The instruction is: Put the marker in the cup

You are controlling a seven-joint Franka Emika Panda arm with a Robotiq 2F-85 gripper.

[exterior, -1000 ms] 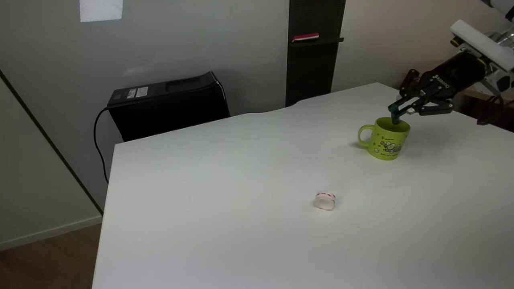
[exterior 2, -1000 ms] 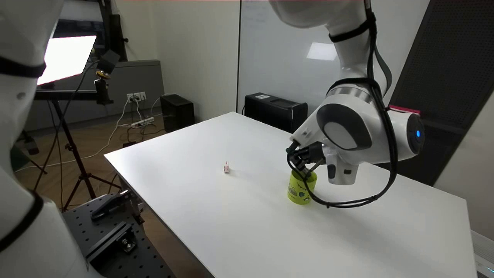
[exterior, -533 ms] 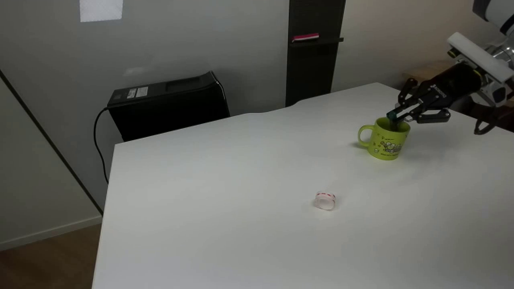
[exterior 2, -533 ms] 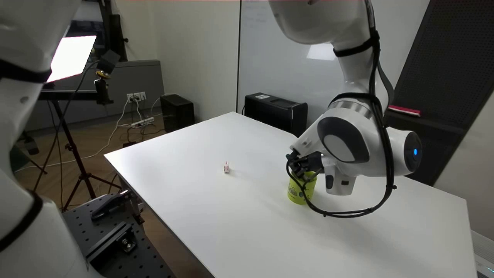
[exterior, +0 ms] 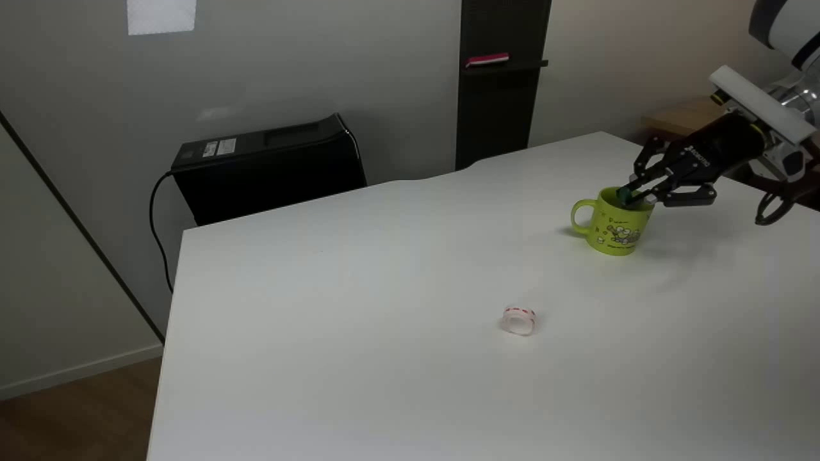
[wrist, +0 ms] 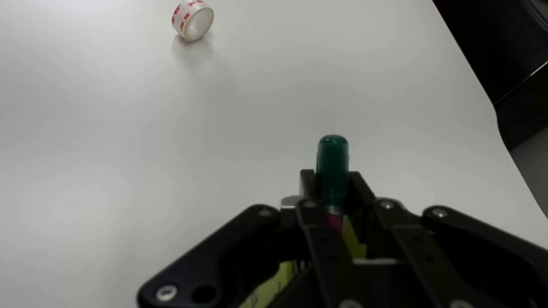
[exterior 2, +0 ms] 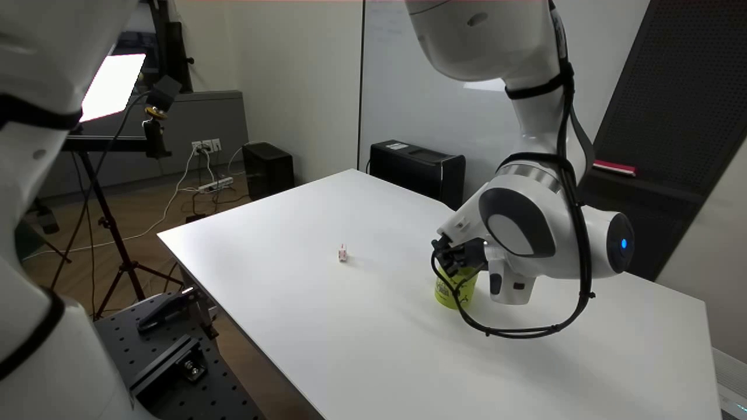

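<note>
1. The green-ended marker is pinched in my Robotiq gripper; in the wrist view its green end stands out past the fingertips.
2. What matters now is how the marker sits against the mouth of the lime-green mug. In an exterior view only the green end shows, within the mouth's outline. The long axis looks near upright, crosswise to my slanting fingers, so I judge the lower end to be well down inside.
3. Mine is the only arm at the mug. The fingertips are about level with the rim; whether one touches it, I can't tell.
4. Since a second ago I've come lower: the green end was above the mouth then, and the lower end, visible then, is now hidden. The mug hasn't moved.
5. I'd let go next, gently, as spreading fingers might knock the rim.
</note>
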